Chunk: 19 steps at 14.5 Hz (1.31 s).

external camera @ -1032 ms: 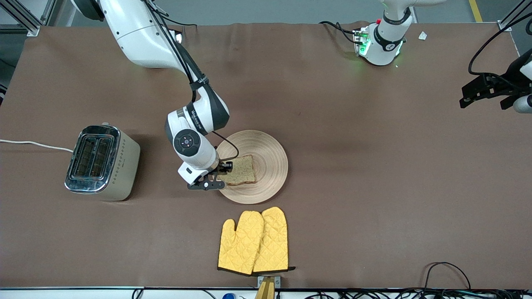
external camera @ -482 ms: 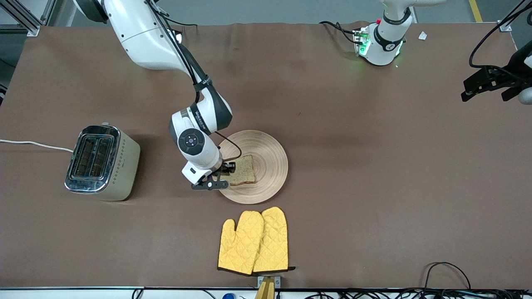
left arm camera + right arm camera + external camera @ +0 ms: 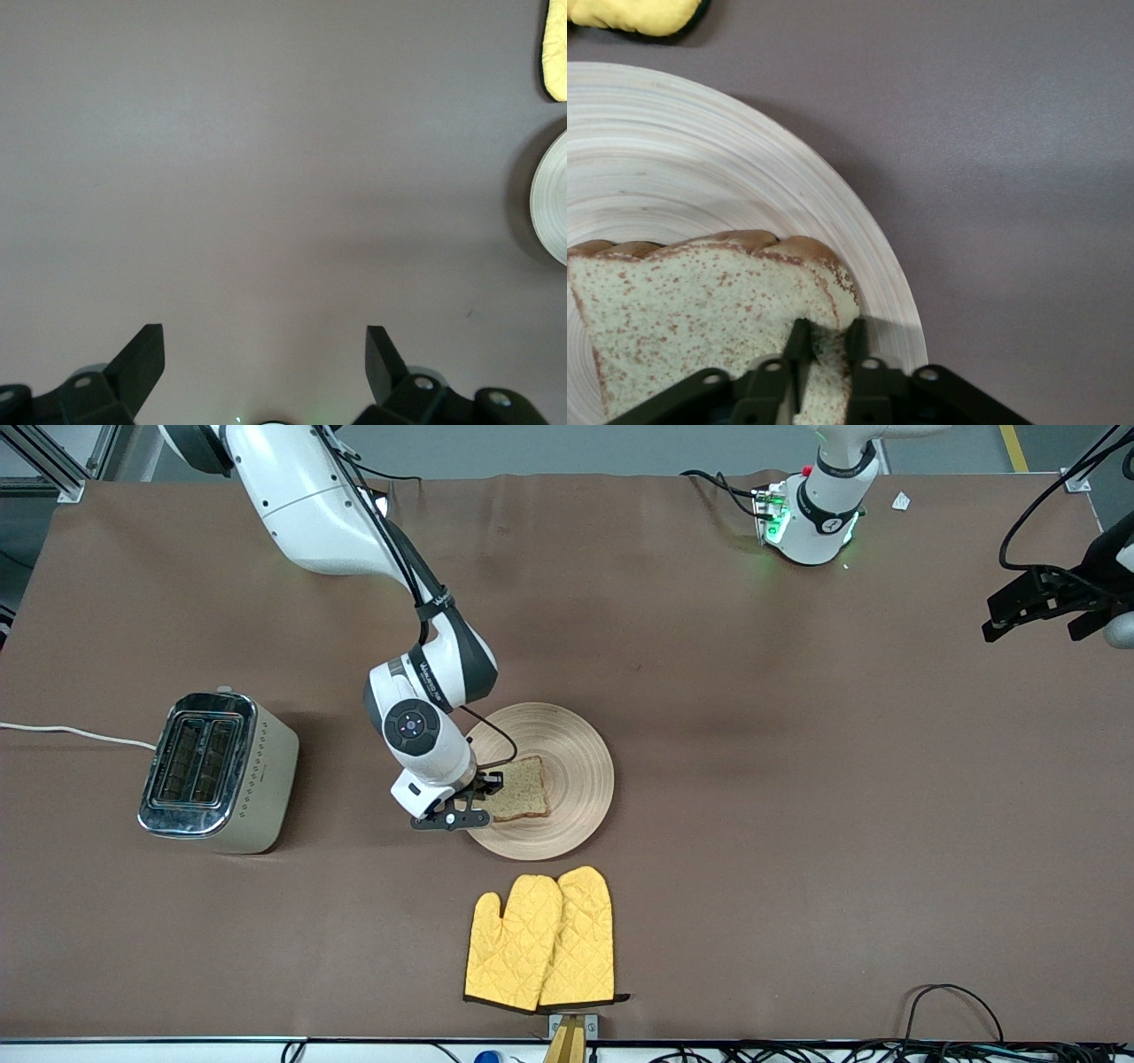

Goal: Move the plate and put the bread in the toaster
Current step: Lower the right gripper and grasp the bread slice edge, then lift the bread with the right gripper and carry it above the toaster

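The tan wooden plate lies mid-table, and the brown bread lies on it. My right gripper is low over the plate's edge toward the toaster and is closing on the bread's edge. The right wrist view shows its fingers closing on a corner of the bread above the plate. The beige toaster with a chrome top stands toward the right arm's end of the table, slots up. My left gripper waits open and empty in the air over the left arm's end of the table.
A pair of yellow oven mitts lies nearer the front camera than the plate; they also show in the right wrist view. The toaster's white cord runs off toward the table's end. Cables lie along the table's front edge.
My right gripper has crept a little onto the plate, and the bread has shifted slightly with it. My left gripper drifted slightly.
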### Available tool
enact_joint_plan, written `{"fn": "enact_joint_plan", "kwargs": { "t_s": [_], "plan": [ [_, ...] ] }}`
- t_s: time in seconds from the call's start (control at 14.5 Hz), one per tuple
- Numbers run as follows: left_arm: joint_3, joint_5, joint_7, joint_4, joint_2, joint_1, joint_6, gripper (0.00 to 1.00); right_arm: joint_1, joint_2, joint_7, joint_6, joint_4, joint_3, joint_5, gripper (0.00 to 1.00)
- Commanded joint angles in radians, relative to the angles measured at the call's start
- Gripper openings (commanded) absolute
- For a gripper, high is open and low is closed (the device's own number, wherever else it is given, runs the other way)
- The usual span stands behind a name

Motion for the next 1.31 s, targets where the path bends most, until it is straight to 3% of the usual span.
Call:
{"fn": "enact_joint_plan", "kwargs": {
  "t_s": [0.0, 0.48, 0.83, 0.89, 1.1, 1.24],
  "plan": [
    [0.003, -0.006, 0.001, 0.006, -0.010, 0.006, 0.004, 1.00, 0.008, 0.015, 0.001, 0.005, 0.013, -0.005, -0.007, 0.07],
    [0.007, 0.001, 0.001, 0.008, 0.005, 0.004, 0.019, 1.00, 0.006, -0.009, 0.007, -0.032, 0.022, -0.007, -0.005, 0.03],
    [0.007, 0.004, 0.001, 0.006, 0.008, 0.004, 0.036, 1.00, -0.011, -0.138, 0.030, -0.368, 0.162, -0.046, -0.010, 0.00],
    [0.007, 0.004, 0.001, 0.006, 0.008, 0.004, 0.040, 1.00, -0.001, -0.152, 0.030, -0.462, 0.206, -0.077, -0.037, 0.00],
    [0.007, 0.014, 0.001, 0.005, 0.014, 0.003, 0.053, 1.00, 0.003, -0.157, 0.036, -0.711, 0.364, -0.085, -0.219, 0.00],
    [0.007, 0.015, 0.001, 0.005, 0.017, 0.003, 0.057, 1.00, 0.002, -0.160, 0.037, -0.791, 0.398, -0.088, -0.306, 0.00]
  ]
}}
